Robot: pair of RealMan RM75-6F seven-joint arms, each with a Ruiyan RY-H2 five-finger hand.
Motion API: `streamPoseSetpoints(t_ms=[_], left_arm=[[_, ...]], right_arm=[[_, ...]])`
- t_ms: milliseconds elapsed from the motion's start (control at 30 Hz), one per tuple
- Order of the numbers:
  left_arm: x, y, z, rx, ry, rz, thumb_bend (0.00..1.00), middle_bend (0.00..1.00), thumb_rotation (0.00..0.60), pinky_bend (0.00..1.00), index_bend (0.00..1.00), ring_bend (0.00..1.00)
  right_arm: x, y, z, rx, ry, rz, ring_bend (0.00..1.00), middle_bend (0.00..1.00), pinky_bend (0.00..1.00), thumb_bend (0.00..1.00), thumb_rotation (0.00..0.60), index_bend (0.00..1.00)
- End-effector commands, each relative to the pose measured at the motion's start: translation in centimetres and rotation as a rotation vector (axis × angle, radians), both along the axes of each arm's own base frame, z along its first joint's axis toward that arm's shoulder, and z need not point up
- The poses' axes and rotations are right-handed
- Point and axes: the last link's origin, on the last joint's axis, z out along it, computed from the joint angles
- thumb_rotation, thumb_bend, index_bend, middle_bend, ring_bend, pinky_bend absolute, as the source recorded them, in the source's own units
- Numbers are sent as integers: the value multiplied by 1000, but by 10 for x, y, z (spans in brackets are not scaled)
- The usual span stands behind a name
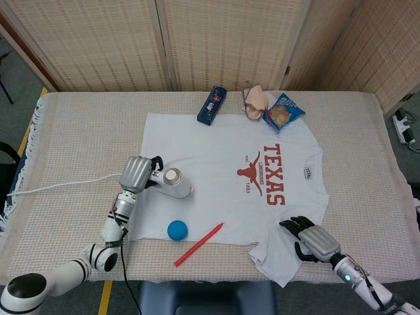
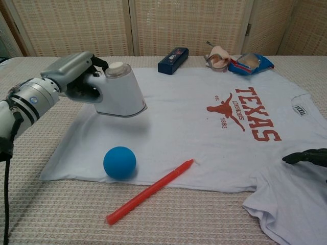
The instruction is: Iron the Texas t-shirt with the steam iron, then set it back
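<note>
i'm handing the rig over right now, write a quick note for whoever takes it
Left hand grips the steam iron by its handle, lifted and tilted above the left part of the Texas t-shirt, sole off the cloth.
Right hand holds nothing, fingers resting on the shirt's near right edge.
On the shirt: a blue ball and a red candle lying partly over its near hem.
Done: iron picked up.
Left: iron the shirt, mind the ball and candle, then set the iron back.

One t-shirt [image 1: 223,177], one iron [image 1: 172,184], one ball [image 1: 177,230], one candle [image 1: 198,244].
</note>
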Motion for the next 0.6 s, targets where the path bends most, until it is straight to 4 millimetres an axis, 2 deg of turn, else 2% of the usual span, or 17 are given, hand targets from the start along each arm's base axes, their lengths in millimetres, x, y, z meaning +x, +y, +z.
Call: streamPoseSetpoints(t_ms=[33, 167, 333, 600], left_arm=[[24, 0, -27, -17, 69, -38, 286, 919, 600, 715, 833, 768], [32, 9, -39, 0, 114, -22, 286, 920, 600, 715, 833, 768], [35, 29, -36, 58, 145, 8, 286, 919, 600, 715, 833, 767], [19, 49, -30, 78, 125, 143, 287, 898, 600, 715, 820, 761]], right_arm=[[0, 0, 1, -2, 0, -1, 0, 90, 0, 813, 418, 0], [0, 0, 2, -7, -1, -5, 0, 90, 0, 813, 415, 0], [0, 0, 2, -8, 4, -9, 0, 90, 0, 812, 417, 0], [3, -1, 0, -6, 10, -6, 0, 90, 0, 814, 416, 0]])
